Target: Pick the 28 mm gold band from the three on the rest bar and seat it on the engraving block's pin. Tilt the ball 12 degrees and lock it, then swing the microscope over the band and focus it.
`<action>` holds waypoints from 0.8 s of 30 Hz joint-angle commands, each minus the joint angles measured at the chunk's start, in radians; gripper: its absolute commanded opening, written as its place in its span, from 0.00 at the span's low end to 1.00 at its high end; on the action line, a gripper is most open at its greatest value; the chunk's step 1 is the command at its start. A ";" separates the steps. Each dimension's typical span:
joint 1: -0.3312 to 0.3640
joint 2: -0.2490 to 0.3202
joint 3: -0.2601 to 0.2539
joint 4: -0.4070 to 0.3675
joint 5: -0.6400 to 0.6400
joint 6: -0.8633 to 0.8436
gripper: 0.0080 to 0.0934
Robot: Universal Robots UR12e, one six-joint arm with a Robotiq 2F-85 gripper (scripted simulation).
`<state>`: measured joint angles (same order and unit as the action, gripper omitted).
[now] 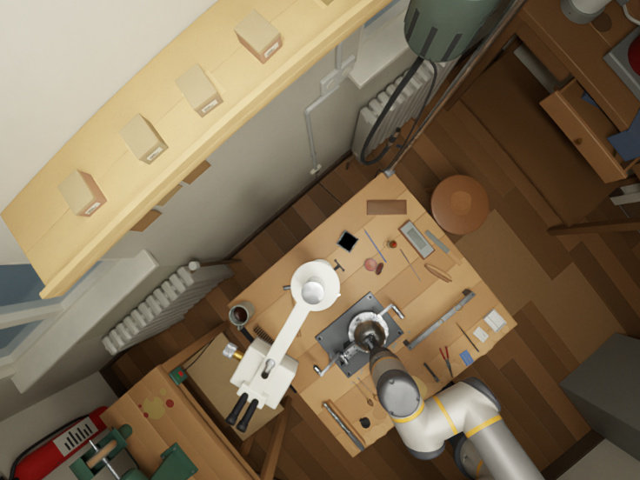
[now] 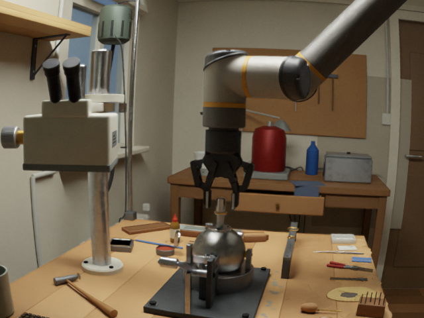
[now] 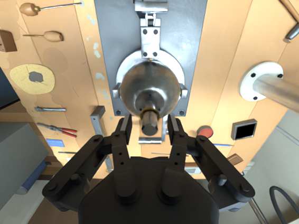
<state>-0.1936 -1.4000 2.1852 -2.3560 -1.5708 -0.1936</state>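
The rest bar (image 2: 289, 251) runs along the bench right of the engraving block, and its far end is partly hidden by my fingers in the wrist camera; two gold bands (image 2: 292, 229) sit on that far end. A gold band (image 2: 220, 213) rings the upright pin (image 3: 149, 122) on top of the steel ball (image 2: 219, 246) of the engraving block, which sits upright in its cradle on a dark base plate (image 1: 359, 334). The microscope (image 2: 70, 136) stands on its post to the left, its head away from the ball. My gripper (image 2: 219, 204) hangs straight above the pin, open and empty.
A desk (image 2: 279, 191) with a red canister, blue bottle and grey box stands behind the bench. Hand tools lie around the block: a hammer (image 2: 84, 294), pliers (image 2: 347, 266), a red dish (image 2: 165, 250) and a small bottle (image 2: 174, 226).
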 commanded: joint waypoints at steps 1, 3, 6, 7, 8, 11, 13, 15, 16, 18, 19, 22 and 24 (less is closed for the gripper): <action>0.000 0.000 -0.001 0.000 0.000 0.000 0.56; 0.000 0.000 -0.001 0.000 0.000 0.000 0.56; 0.000 0.000 -0.001 0.000 0.000 0.000 0.56; 0.000 0.000 -0.001 0.000 0.000 0.000 0.56; 0.000 0.000 -0.001 0.000 0.000 0.000 0.56; 0.000 0.000 -0.001 0.000 0.000 0.000 0.56; 0.000 -0.001 -0.001 0.000 0.000 0.000 0.56; 0.000 -0.001 -0.001 0.000 0.000 0.000 0.56; 0.000 -0.001 -0.001 0.001 0.000 0.000 0.56; 0.000 -0.002 -0.002 0.002 0.000 0.000 0.56; 0.000 -0.003 -0.002 0.003 0.000 0.000 0.56; 0.000 -0.005 -0.003 0.006 0.000 0.000 0.56; 0.000 -0.007 -0.004 0.009 0.000 0.000 0.56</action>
<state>-0.1937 -1.4065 2.1819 -2.3461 -1.5708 -0.1936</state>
